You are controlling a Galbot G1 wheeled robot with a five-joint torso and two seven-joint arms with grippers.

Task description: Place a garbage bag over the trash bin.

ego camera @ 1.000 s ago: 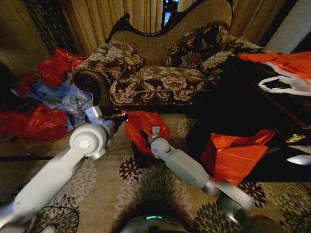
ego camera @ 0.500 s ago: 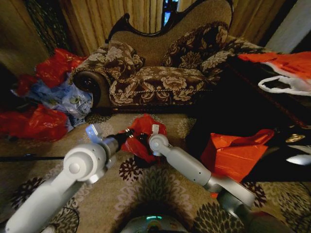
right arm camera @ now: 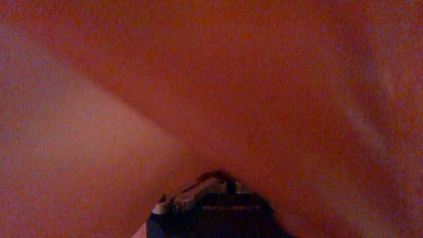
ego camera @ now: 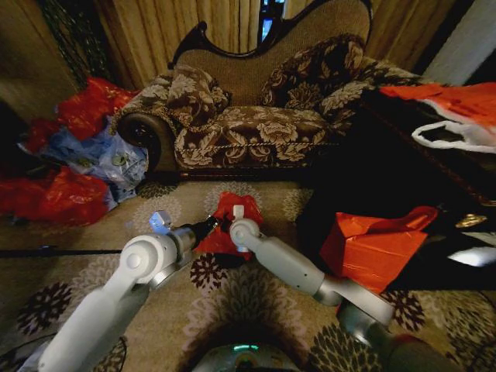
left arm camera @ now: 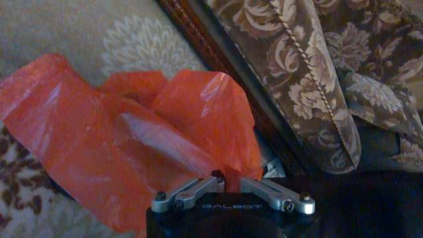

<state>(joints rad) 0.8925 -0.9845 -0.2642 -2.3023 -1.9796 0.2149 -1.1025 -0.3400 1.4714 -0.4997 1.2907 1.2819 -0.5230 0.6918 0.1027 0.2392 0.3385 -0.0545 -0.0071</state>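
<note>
The garbage bag (ego camera: 229, 223), thin shiny red plastic, hangs crumpled low over the patterned carpet in front of the sofa. My left gripper (ego camera: 209, 228) is at its left side and is shut on a strip of the garbage bag (left arm camera: 165, 129); in the left wrist view the left gripper (left arm camera: 228, 182) pinches that red strip. My right gripper (ego camera: 235, 220) holds the bag's right side. In the right wrist view the right gripper (right arm camera: 221, 182) is shut, with red plastic (right arm camera: 218, 89) all around it. The trash bin is mostly hidden beneath the bag.
A floral sofa (ego camera: 256, 116) stands just behind the bag. Heaped red and blue bags (ego camera: 70, 155) lie at the left. A stiffer orange-red bag (ego camera: 372, 244) leans against dark furniture (ego camera: 403, 170) at the right, with a white bag (ego camera: 457, 136) on top.
Both grippers have come down and closer together with the bag, which now sits lower and more bunched. The dark bin seen under it earlier is now mostly covered.
</note>
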